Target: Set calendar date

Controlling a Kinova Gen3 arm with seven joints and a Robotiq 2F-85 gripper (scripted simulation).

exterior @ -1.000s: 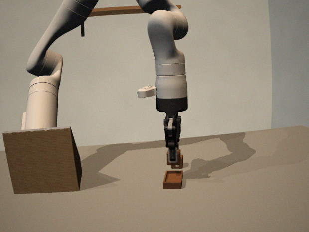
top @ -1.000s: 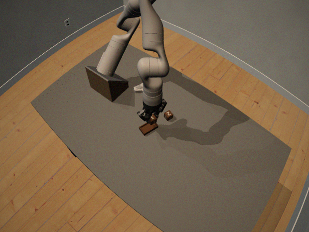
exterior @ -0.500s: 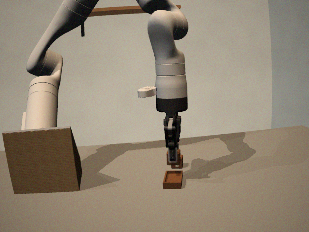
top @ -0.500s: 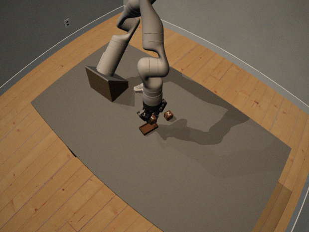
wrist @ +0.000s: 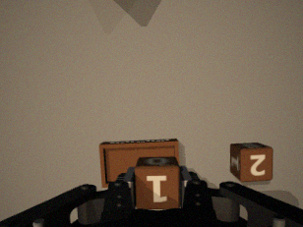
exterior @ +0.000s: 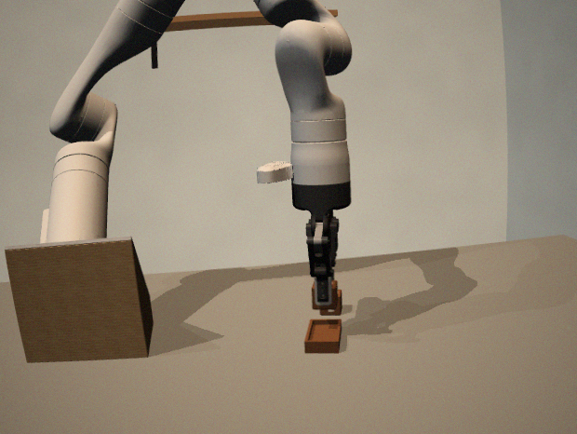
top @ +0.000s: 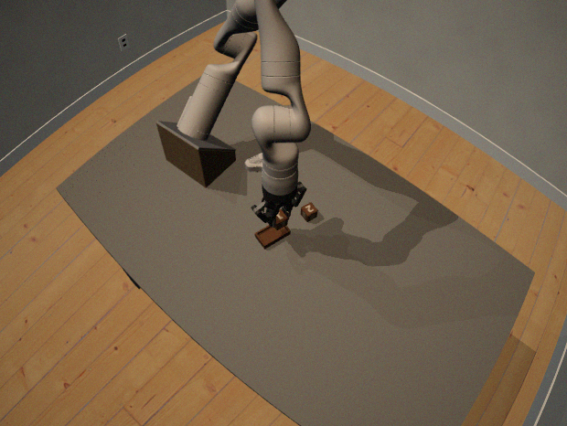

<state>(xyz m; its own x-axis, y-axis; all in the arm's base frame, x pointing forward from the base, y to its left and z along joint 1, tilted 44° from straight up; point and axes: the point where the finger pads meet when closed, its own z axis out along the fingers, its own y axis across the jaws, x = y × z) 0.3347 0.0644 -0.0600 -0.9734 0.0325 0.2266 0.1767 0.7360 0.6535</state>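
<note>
My gripper [wrist: 157, 178] is shut on a brown cube [wrist: 157, 188] that shows an upside-down 1 in the wrist view. It holds the cube in the air, a little above the table and beside the brown tray [wrist: 137, 157]. The tray [top: 272, 236] [exterior: 322, 336] lies flat on the grey table and is empty. The held cube [top: 280, 218] hangs at the tray's far end [exterior: 322, 293]. A second brown cube [wrist: 251, 161] [top: 309, 210] stands on the table to the right of the tray, showing a 2. In the exterior view it is mostly hidden behind the fingers.
The arm's brown base block [top: 195, 153] [exterior: 76, 298] stands on the table behind and left of the tray. The grey table top [top: 293, 274] is wide around the tray. A wooden shelf [exterior: 209, 20] hangs on the back wall.
</note>
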